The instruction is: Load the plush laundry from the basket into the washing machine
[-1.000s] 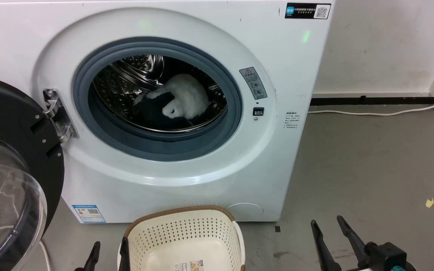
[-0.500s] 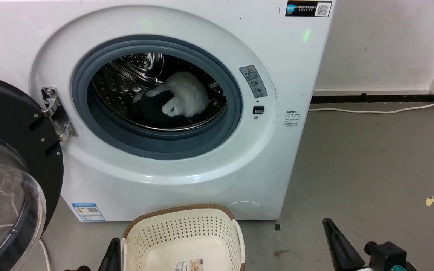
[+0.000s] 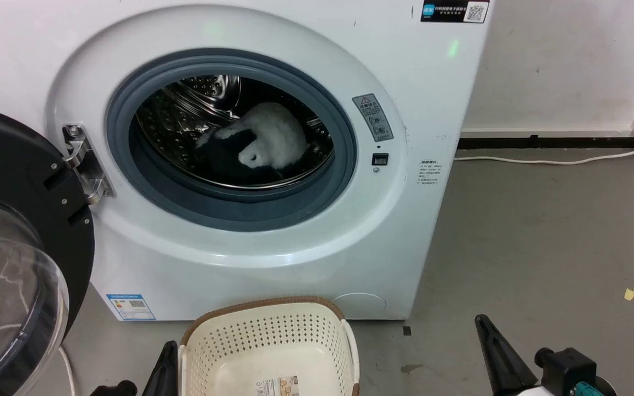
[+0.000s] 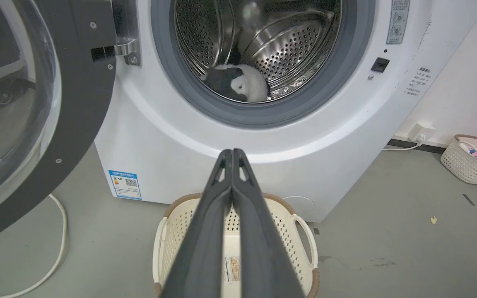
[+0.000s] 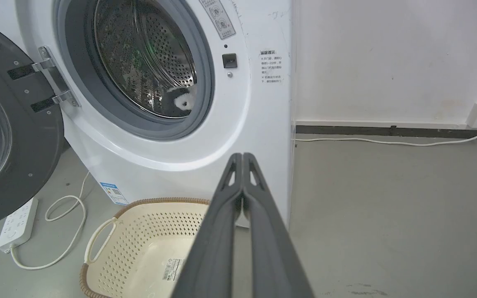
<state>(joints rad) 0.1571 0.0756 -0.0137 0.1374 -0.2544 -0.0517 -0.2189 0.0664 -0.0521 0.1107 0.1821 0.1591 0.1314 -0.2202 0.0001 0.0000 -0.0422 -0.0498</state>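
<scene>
We counted one washing machine, one plush panda, one power strip, and two baskets: near basket, far basket.

The left gripper has two long, smooth, dark grey fingers. They are wide at the bottom and thin at the tip, and each has a small narrow hole near the top. The right gripper looks just the same. In the head view it looks black and pointy, with a chunky black block and a small blue-green bit behind it.
</scene>
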